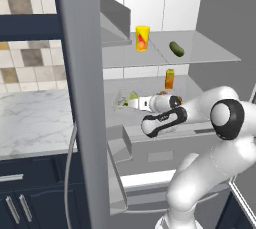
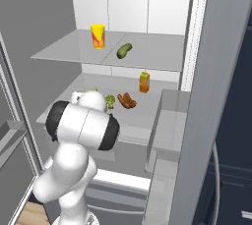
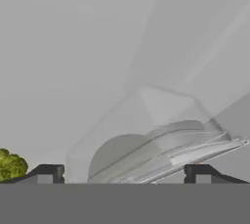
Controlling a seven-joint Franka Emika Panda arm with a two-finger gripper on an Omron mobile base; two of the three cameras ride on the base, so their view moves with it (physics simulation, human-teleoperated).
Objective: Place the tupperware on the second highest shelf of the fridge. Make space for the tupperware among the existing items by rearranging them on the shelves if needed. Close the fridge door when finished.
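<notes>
Up close, hand (image 3: 124, 174) spread, tupperware (image 3: 161, 145) between

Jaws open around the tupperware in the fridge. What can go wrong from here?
1. The clear-whitish plastic tupperware looks tilted between the open jaws of the gripper; pulling back off-line may drag or tip it.
2. The small green vegetable piece sits close beside one fingertip; a sideways swing could knock it.
</notes>
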